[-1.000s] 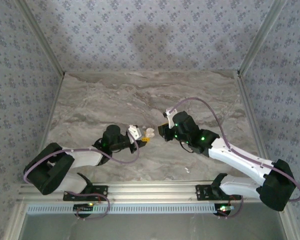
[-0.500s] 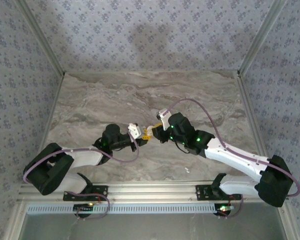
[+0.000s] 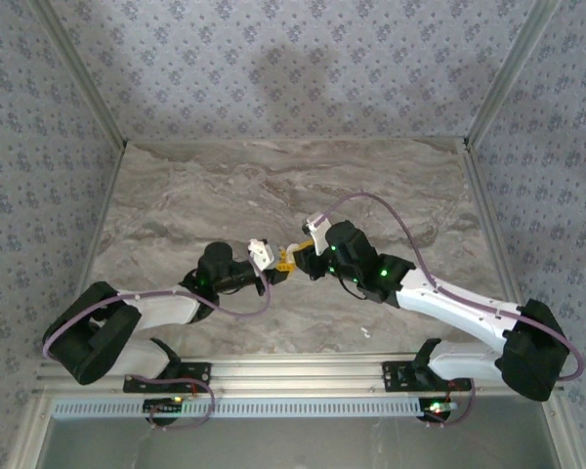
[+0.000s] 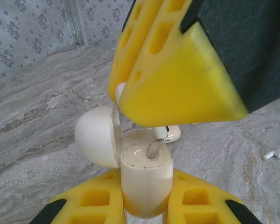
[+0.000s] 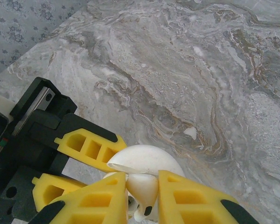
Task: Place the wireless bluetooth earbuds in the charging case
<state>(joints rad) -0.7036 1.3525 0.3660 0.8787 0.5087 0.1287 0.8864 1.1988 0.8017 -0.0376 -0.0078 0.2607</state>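
Note:
My left gripper point(image 4: 145, 198) is shut on the charging case point(image 4: 145, 179), a cream-white rounded block held upright with its domed lid point(image 4: 97, 135) swung open to the left. My right gripper point(image 5: 142, 193) is shut on one whitish earbud point(image 5: 143, 184) and hovers right over the case's mouth. In the left wrist view this earbud point(image 4: 168, 134) shows under the right fingers point(image 4: 177, 79), its stem at the open slot. In the top view the two grippers meet mid-table, left gripper point(image 3: 272, 260) and right gripper point(image 3: 295, 256). A second earbud point(image 4: 274, 153) lies loose on the table.
The marble table point(image 3: 391, 186) stretches bare behind the arms, walled by patterned panels on three sides. The loose earbud point(image 3: 365, 333) sits near the front edge, below the right arm. A metal rail point(image 3: 303, 369) runs along the near edge.
My right gripper has moved left with the earbud until it meets the left gripper and the open case. The left arm has barely shifted.

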